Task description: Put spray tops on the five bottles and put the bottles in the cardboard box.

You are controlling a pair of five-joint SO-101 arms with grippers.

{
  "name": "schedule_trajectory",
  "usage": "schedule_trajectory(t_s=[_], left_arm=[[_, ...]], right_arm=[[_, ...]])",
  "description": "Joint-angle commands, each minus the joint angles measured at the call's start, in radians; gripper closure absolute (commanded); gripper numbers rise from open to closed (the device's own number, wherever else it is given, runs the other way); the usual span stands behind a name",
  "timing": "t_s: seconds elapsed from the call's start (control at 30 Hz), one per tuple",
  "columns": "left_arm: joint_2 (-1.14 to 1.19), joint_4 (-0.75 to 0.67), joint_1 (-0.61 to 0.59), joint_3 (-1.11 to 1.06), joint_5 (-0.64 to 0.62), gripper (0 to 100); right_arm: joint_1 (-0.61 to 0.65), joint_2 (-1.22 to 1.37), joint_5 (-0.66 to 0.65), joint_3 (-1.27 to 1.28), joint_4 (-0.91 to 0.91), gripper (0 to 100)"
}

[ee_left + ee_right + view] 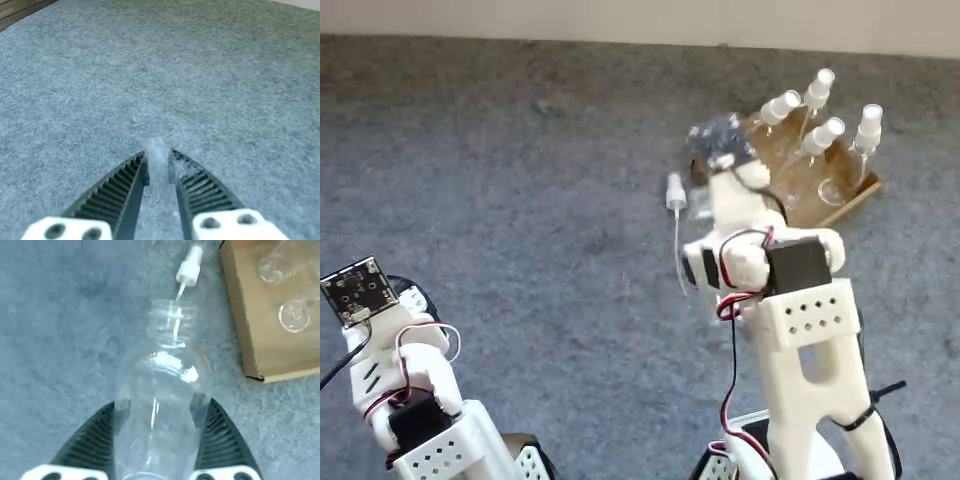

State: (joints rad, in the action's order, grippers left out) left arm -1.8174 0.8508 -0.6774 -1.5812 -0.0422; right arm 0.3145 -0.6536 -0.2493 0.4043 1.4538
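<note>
Right gripper was clamped around the body of the clear bottle, neck uncapped, near the cardboard box. Empty thin plastic, it looked light, slick and easily dented, so a gentle hold low on the body suited. Its spray top lay on the carpet beyond, thin tube perhaps touching the neck. Left gripper hung slightly parted, something small and whitish between its tips.

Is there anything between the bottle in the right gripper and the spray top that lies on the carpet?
Nothing visible. The spray top lies just past the open neck of the bottle in the right gripper; the cardboard box is off to one side.
</note>
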Motion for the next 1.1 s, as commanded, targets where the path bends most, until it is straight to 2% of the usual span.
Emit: schedule_trajectory(t_s=[0.0,0.37,0.6,0.83,1.07], left_arm=[[-0.012,-0.018,0.013,0.01,0.005,98],[-0.012,-0.018,0.015,0.008,0.005,98],[-0.012,-0.018,0.015,0.008,0.005,98],[-0.012,-0.018,0.015,0.008,0.005,98],[-0.012,-0.018,0.015,0.008,0.005,98]], right_arm=[[-0.039,-0.062,-0.12,0.148,-0.101,98.5],[-0.16,-0.067,-0.302,0.598,-0.461,98.5],[-0.209,-0.067,-0.364,0.757,-0.588,97.5],[-0.22,-0.067,-0.362,0.796,-0.598,79.2],[-0.219,-0.065,-0.364,0.785,-0.536,77.8]])
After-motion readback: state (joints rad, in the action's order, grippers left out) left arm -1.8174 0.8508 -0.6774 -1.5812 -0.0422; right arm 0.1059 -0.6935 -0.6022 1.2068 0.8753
